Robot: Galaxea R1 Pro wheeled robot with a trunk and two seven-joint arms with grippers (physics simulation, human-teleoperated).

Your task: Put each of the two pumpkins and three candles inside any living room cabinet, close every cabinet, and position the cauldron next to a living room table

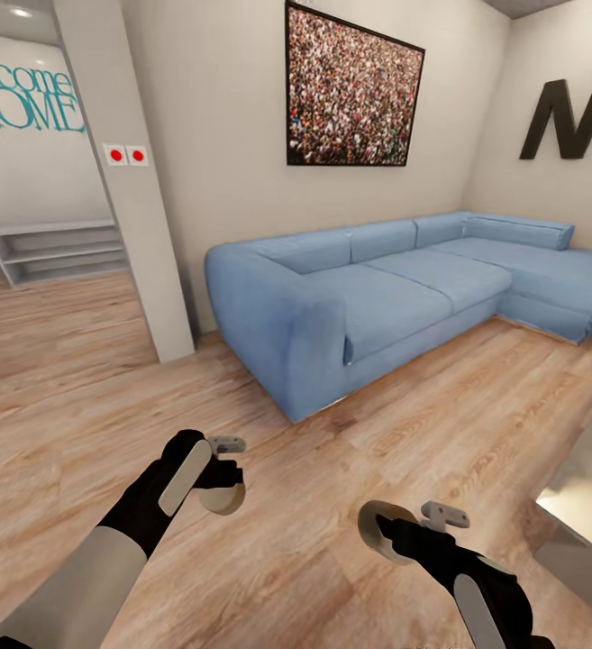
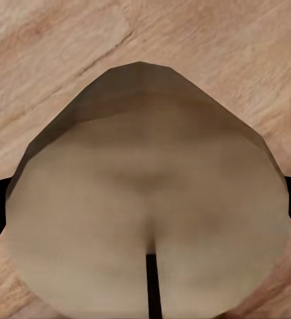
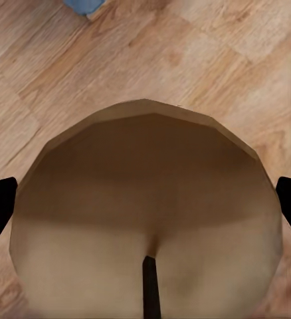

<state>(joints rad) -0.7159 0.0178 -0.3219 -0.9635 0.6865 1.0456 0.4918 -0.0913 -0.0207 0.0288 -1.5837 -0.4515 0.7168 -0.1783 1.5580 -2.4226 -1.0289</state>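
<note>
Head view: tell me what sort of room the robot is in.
Most likely a home living room: a big blue corner sofa on a wood floor, a framed picture above it, and "Welcome HOME" lettering on a far wall.

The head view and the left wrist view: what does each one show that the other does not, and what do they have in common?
The head view alone shows the room: the blue sofa, the framed picture above it, the white pillar, white shelves, a glossy table corner, and the right gripper holding another candle.

The left wrist view alone shows the left candle's top close up, with its dark wick.

Both show the wooden floor and the beige candle held in the left gripper.
</note>
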